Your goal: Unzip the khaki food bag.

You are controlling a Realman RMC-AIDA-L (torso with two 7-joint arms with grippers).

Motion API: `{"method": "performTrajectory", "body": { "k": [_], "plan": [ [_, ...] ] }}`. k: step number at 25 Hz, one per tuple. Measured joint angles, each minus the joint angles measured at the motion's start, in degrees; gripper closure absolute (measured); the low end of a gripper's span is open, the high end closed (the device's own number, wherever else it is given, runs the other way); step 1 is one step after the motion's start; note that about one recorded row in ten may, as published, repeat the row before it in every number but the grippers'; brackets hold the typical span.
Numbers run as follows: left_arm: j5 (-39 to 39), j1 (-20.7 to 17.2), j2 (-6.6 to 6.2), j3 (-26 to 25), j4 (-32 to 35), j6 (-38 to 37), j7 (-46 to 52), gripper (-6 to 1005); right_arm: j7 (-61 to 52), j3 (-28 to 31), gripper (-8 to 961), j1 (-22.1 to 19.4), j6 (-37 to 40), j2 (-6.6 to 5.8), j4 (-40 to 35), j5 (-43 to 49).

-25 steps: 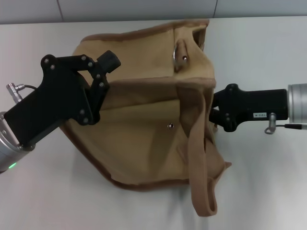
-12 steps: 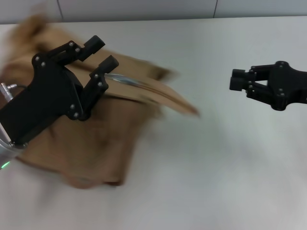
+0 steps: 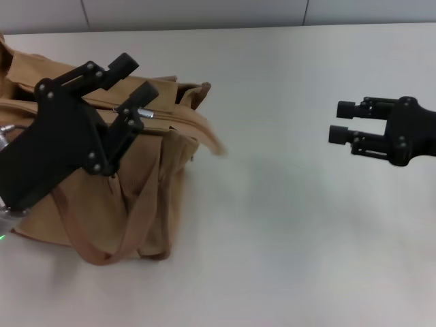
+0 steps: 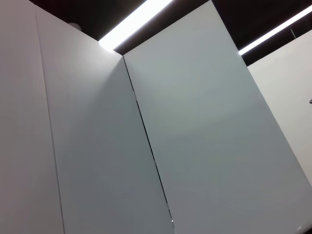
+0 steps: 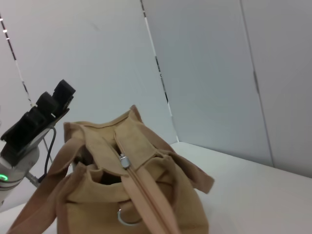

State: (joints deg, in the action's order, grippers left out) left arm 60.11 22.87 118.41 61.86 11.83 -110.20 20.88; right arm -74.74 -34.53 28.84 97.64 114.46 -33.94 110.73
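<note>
The khaki food bag (image 3: 160, 170) stands at the table's left side, with its strap handles (image 3: 129, 228) hanging down its front. A silver zipper pull (image 5: 124, 161) sits on the top seam, and the right wrist view shows it from the bag's end. My left gripper (image 3: 134, 76) hovers over the bag's top, open, with nothing between its fingers. It also shows in the right wrist view as the left gripper (image 5: 51, 103) above the bag. My right gripper (image 3: 340, 121) is open far to the right, well apart from the bag.
The white table (image 3: 286, 231) stretches bare between the bag and my right arm. A grey panelled wall (image 5: 204, 73) stands behind the table. The left wrist view holds only wall panels (image 4: 195, 126) and ceiling lights.
The bag has gone from the table's middle, lying on its side, to the left, standing upright. My right gripper came off its side and drew back right. My left gripper opened wider above it.
</note>
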Motion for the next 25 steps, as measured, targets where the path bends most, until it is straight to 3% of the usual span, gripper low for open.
{"method": "performTrajectory", "body": {
  "k": [4, 5, 9, 11, 13, 19, 25],
  "plan": [
    [0.0, -2.3, -0.33, -0.2, 2.9, -0.4, 3.6, 694, 2.6, -1.9, 442, 0.6, -0.8, 1.86, 0.2, 0.1],
    [0.0, -5.0, -0.85, -0.6, 5.3, -1.0, 6.5, 694, 3.3, -2.5, 426, 1.1, -1.6, 2.60, 0.3, 0.1],
    [0.0, -7.6, -1.93, -0.8, 6.4, -2.4, 7.8, 694, 6.0, -6.6, 395, 4.1, -6.9, 4.82, 1.9, -0.4],
    [0.0, -8.7, -2.49, -1.0, 6.6, -2.9, 8.4, 694, 7.7, -10.3, 396, 8.7, -11.4, 4.88, 7.3, -1.6],
    [0.0, -9.6, -2.82, -1.5, 6.7, -3.0, 8.9, 694, 8.3, -10.8, 396, 10.4, -12.6, 4.87, 9.1, -1.7],
    [-0.1, -10.6, -2.94, -2.3, 6.1, -2.7, 9.0, 694, 10.2, -13.9, 406, 19.5, -17.7, 5.19, 17.1, -2.0],
    [0.0, -10.8, -2.71, -3.8, 6.0, -2.4, 8.7, 694, 11.9, -14.6, 472, 22.7, -20.6, 5.39, 20.7, -2.0]
  ]
}}
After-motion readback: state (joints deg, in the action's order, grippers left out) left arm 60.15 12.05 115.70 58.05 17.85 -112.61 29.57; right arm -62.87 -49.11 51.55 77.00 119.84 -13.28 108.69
